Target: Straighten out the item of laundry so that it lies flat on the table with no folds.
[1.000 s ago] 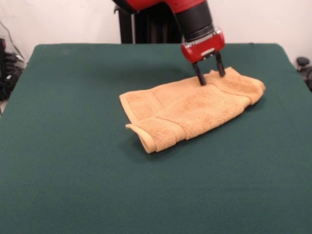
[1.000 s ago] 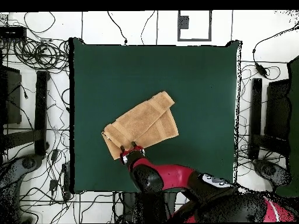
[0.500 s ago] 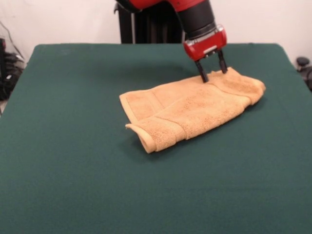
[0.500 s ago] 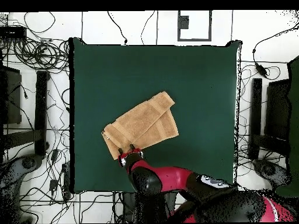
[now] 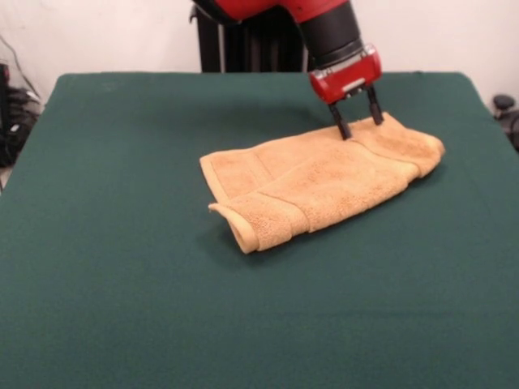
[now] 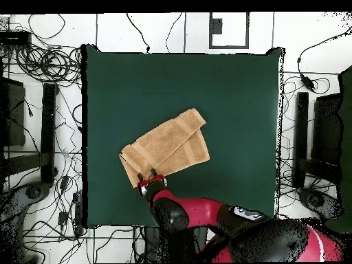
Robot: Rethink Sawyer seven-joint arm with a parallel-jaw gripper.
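Observation:
The orange-tan towel (image 5: 316, 182) lies folded over on the green table (image 5: 122, 284), long axis left to right, with its near left corner curled up. In the overhead view the towel (image 6: 166, 146) lies slanted, left of the table's middle (image 6: 234, 89). My gripper (image 5: 358, 125) is open, its two black fingers pointing down at the towel's far edge near its right end, tips touching or just above the cloth. In the overhead view the gripper (image 6: 146, 176) is at the towel's lower left end. No label shows.
The robot's pedestal (image 5: 243, 40) stands behind the table's far edge. Cables and equipment (image 6: 41, 103) lie on the floor around the table. The table's right edge (image 5: 486, 113) is a short way beyond the towel's right end.
My gripper has shifted a little to the right along the towel's far edge. The towel's right end has moved very slightly rightward; the fingers stay apart.

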